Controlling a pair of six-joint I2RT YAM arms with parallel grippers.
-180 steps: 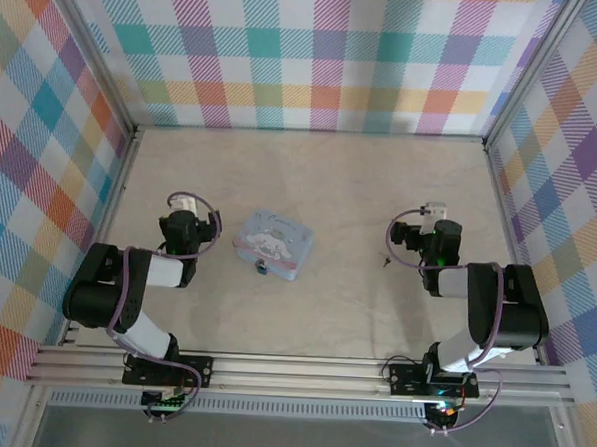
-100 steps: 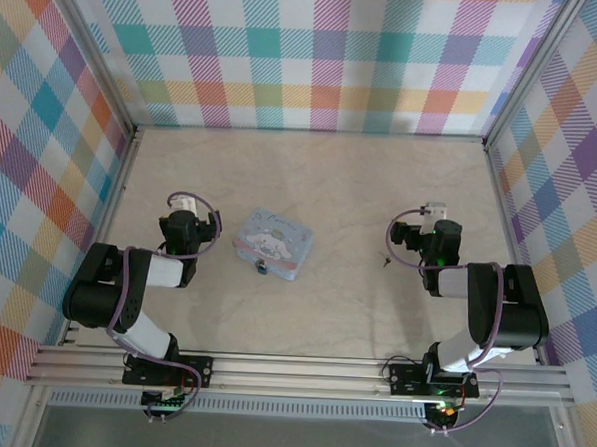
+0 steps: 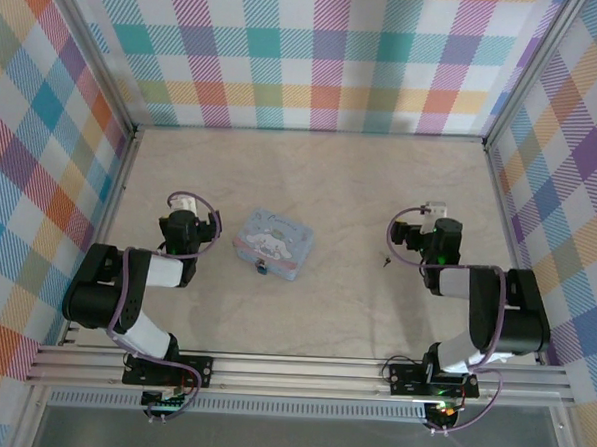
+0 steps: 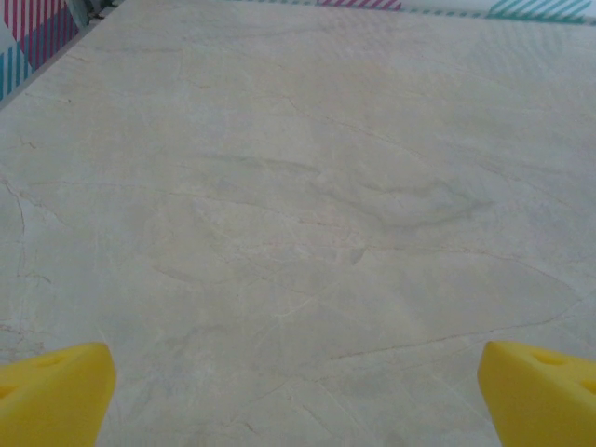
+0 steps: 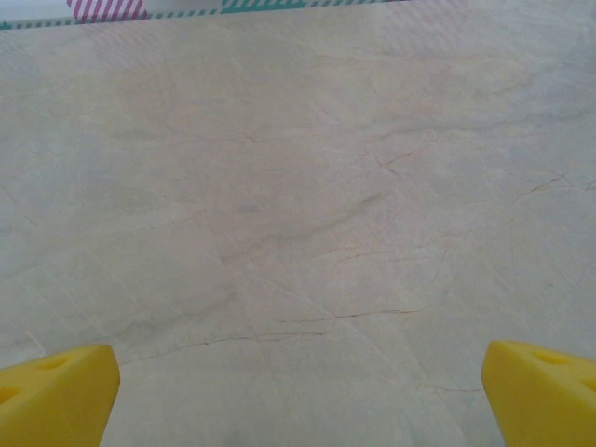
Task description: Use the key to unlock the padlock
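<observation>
1. Table (image 3: 311,174). It was a pale, marble-patterned surface, closed in by plaid panels (image 3: 317,54) on the left, far and right sides. Both arm bases were bolted to a metal rail (image 3: 301,369) along the near edge.

2. Left gripper (image 4: 298,410). It hovered low over the left half of the table, roughly midway between the near and far edges and pointing toward the far edge. In the left wrist view its yellow fingertips (image 4: 56,391) stood at opposite bottom corners, spread wide, with bare table between them. The fingers gripped nothing.

3. Right gripper (image 5: 298,410). It mirrored this posture over the right half of the table. Its yellow fingertips (image 5: 545,391) were likewise spread wide, with bare table between them and nothing held.

4. Tin (image 3: 272,244). This pale blue rectangular tin with a cartoon print lay flat and slightly left of the table's centre. It was turned at an angle to the table edges.

5. Padlock (image 3: 262,269). The tiny blue-teal body hung from the clasp on the tin's near side. It was near the left gripper but clear of it.

6. Key (image 3: 386,257). It was a small dark sliver lying on bare table right of centre. It sat near the right gripper, on the side toward the tin, and well apart from the padlock. No finger touched it.
</observation>
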